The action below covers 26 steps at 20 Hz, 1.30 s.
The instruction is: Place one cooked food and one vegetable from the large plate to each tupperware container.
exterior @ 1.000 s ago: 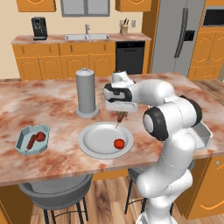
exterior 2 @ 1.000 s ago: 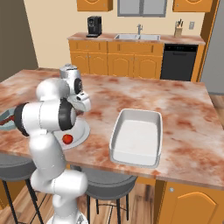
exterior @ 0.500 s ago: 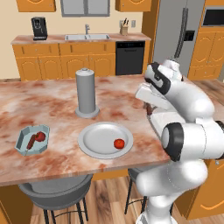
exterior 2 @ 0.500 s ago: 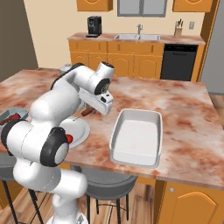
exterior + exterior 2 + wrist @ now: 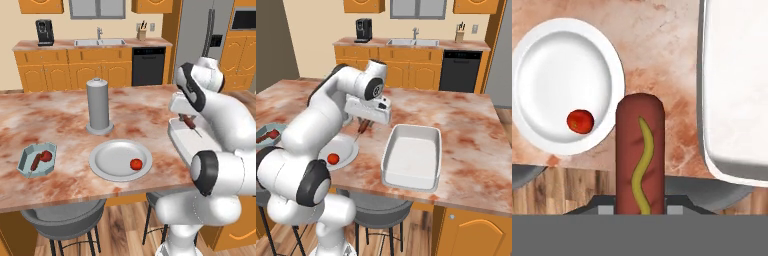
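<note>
Brown sausage [image 5: 639, 155] in end effector [image 5: 639, 207]

White tub [image 5: 737, 85] cut off by hand view's top and right edges; sausage's [image 5: 639, 160] lower end hidden; blue tub [image 5: 266, 134] half behind the arm.

The white arm rises from its base in a tall arch — shoulder and elbow joints stacked high, the forearm bending over and down toward the table. The wrist turns the hand so the gripper [image 5: 364, 125] points downward and slightly outward, hanging above the table surface and clear of it. Its jaws are closed on a sausage [image 5: 639, 150], which sticks out straight beyond the fingertips — in the left base view the gripper [image 5: 189, 121] appears just under the bulky wrist housing, the sausage slanting downward.
</note>
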Available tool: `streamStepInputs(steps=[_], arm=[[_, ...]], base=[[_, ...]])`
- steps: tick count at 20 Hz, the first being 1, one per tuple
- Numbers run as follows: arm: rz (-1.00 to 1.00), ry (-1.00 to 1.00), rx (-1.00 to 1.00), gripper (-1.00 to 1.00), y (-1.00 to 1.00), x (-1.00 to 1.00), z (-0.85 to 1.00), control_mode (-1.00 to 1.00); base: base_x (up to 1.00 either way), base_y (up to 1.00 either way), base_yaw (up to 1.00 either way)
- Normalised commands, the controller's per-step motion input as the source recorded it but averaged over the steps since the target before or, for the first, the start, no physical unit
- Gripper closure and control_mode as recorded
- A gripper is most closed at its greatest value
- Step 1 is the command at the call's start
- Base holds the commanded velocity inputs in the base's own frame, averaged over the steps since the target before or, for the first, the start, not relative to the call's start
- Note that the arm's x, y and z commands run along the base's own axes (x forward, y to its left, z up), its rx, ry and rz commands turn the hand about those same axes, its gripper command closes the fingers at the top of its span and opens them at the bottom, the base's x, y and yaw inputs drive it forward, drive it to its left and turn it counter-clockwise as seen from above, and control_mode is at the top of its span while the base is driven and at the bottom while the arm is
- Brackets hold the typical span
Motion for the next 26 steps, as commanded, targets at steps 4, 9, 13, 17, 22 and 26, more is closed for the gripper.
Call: streamStepInputs(steps=[4,9,13,17,22,26], arm=[[0.02,-0.03,-0.06,1.0,-0.81,0.04,-0.66,-1.0],[0.0,0.06,-0.02,1.0,-0.86,0.41,-0.08,-1.0],[-0.09,0.02,-0.24,1.0,-0.48,0.59,-0.29,-1.0],[-0.06,0.0,-0.14,1.0,-0.76,0.53,-0.6,-1.0],[-0.01,-0.02,-0.02,1.0,-0.56,0.16,-0.26,-1.0],[0.0,-0.01,0.0,1.0,-0.04,0.0,-0.53,-1.0]], base=[[0.0,0.0,0.0],[0.0,0.0,0.0],[0.0,0.0,0.0],[0.0,0.0,0.0],[0.0,0.0,0.0],[0.0,0.0,0.0]])
